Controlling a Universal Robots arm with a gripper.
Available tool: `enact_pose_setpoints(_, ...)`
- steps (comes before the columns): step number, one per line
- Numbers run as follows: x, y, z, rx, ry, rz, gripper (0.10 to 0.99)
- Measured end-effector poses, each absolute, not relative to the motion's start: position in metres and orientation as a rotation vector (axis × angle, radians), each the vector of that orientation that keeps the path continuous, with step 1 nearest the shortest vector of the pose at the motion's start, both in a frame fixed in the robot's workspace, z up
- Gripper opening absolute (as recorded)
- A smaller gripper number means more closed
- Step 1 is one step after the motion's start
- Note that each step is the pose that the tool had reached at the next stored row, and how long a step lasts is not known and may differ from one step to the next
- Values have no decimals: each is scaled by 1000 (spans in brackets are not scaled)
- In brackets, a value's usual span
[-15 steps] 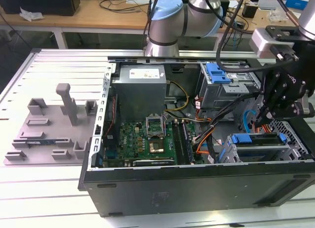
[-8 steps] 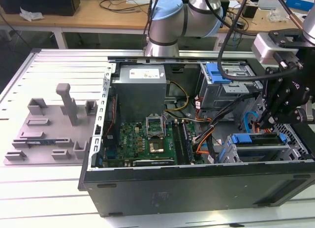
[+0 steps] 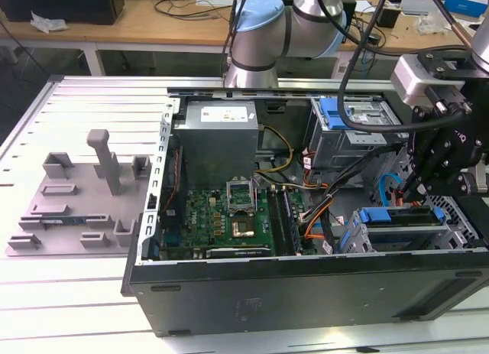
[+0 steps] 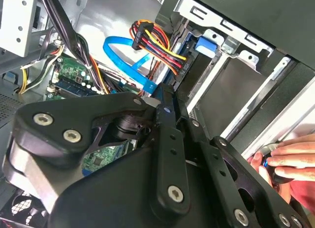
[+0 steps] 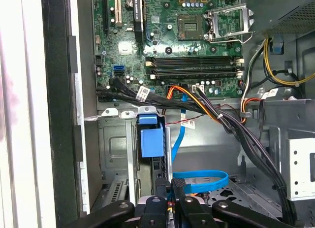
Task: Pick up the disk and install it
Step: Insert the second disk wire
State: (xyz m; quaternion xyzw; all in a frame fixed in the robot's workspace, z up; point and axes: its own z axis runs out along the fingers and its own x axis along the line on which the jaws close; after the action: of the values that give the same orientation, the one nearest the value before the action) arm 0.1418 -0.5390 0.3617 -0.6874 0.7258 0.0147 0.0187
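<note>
Item: my claw, closed on something thin, poised over the disk in its bay; hazard: snagging the blue cable and wire bundle crowding it.

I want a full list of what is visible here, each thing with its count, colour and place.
computer case: one, black, open, lying on the table
table: one, pale slatted metal, under the case
motherboard: one, green, on the case floor
power supply: one, grey, in the case beside the motherboard
disk: one, silver in a blue carrier, in the bay at the exterior view's right
blue flat cable: one, near that bay
coloured wire bundle: one, red, yellow and orange, running to the bay
fixture tray: one, grey, at the exterior view's left
person's hands: two, by the case edge
robot arm: one, silver and light blue, behind the case
pincer: one, black, above the disk
</note>
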Motion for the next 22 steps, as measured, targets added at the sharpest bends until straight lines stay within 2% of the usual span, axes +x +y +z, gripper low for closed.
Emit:
enact_pose_setpoints(8, 141, -545, 360, -2115, 2232, 74, 161)
enact_pose_setpoints(22, 141, -547, 358, -2114, 2232, 76, 161)
